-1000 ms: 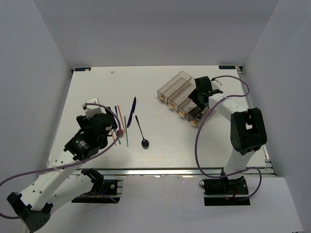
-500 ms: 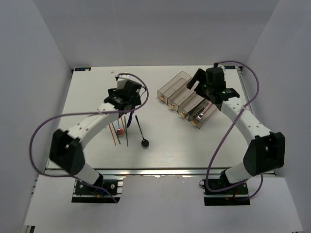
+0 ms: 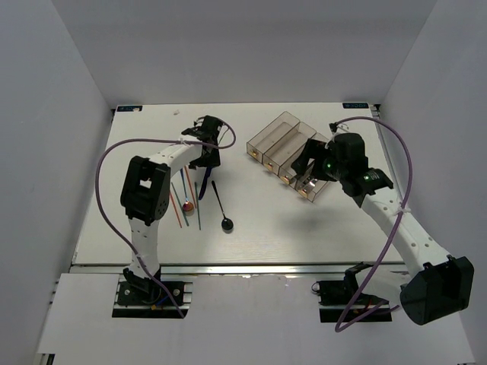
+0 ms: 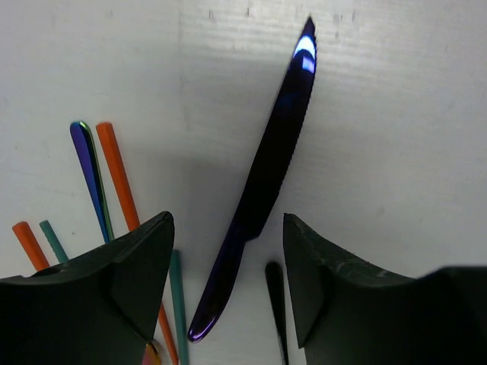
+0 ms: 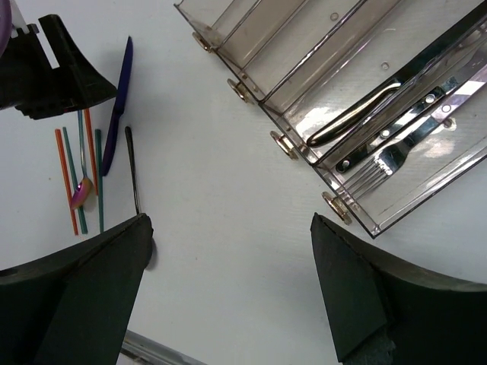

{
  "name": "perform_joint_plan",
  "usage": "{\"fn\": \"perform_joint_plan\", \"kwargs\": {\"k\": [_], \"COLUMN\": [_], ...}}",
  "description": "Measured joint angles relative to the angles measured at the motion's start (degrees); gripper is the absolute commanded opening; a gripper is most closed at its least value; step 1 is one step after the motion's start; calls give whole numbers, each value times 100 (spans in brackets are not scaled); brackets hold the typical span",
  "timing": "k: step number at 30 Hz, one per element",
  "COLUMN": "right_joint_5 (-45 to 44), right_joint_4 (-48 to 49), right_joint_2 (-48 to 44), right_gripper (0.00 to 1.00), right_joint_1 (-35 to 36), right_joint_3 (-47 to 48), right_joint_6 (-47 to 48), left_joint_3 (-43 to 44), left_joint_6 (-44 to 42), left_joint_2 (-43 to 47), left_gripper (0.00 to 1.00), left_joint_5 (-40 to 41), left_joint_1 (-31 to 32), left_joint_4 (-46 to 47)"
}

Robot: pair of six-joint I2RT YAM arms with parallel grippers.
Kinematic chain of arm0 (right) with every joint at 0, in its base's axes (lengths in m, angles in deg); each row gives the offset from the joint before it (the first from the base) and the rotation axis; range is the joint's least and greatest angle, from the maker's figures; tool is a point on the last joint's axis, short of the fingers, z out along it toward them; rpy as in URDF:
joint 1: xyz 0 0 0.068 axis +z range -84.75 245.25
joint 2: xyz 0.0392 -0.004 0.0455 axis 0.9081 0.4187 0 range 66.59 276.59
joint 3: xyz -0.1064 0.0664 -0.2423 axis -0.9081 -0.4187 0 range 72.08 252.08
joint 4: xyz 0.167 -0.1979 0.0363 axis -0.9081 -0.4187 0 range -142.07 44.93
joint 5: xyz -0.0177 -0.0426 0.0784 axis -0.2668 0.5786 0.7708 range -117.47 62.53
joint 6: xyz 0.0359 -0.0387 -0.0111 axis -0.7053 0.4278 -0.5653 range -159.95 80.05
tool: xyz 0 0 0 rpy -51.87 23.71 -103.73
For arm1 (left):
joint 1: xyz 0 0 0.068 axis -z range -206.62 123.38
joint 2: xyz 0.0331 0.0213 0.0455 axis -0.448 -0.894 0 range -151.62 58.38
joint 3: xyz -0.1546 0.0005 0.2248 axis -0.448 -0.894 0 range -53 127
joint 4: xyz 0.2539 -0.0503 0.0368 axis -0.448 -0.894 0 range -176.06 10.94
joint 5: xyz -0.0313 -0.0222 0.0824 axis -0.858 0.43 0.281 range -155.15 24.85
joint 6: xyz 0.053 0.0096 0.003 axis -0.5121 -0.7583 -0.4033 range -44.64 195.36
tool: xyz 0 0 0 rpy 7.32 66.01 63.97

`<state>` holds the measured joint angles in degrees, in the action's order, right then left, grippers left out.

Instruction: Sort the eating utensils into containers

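left wrist: left claw [image 4: 227,228] spread open over slim dark-blue knife [image 4: 274,160], gripping nothing.
right claw [image 5: 228,228] wide open, empty, near smoky translucent plastic bins [image 5: 304,68].

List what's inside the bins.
Silver cutlery, including a fork, lies in two neighbouring bins; the other two look empty. From above, the right arm covers part of the filled ones.

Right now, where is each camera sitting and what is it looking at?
Top: fixed above and behind, looking down on the table; both arms show, left arm and right arm.
Left wrist: on the left arm, looking down at the blue knife; the open left gripper frames it.
Right wrist: on the right arm, looking down at the bins; the open right gripper shows below.
Shared: the right wrist view also sees that knife.
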<state>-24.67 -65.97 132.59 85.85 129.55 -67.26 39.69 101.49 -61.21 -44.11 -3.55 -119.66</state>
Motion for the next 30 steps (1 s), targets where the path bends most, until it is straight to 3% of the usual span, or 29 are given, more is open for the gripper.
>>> {"fn": "perform_joint_plan", "kwargs": {"k": [8, 17, 30], "right_joint_5": [225, 247, 98], "right_joint_4": [-17, -17, -83], "right_joint_2": [-37, -146, -179], "right_gripper": [89, 89, 89], "right_joint_1": [70, 273, 525], "right_joint_3": [-221, -221, -168], "right_joint_6": [98, 101, 98], "left_joint_3": [-796, -885, -1272], "left_joint_6": [-142, -321, -356], "left_joint_2": [413, 411, 476], "left_gripper": [59, 49, 45], "left_joint_5": [-483, -802, -1040], "left_joint_1": [15, -4, -85], "left_joint_4": [46, 138, 529]}}
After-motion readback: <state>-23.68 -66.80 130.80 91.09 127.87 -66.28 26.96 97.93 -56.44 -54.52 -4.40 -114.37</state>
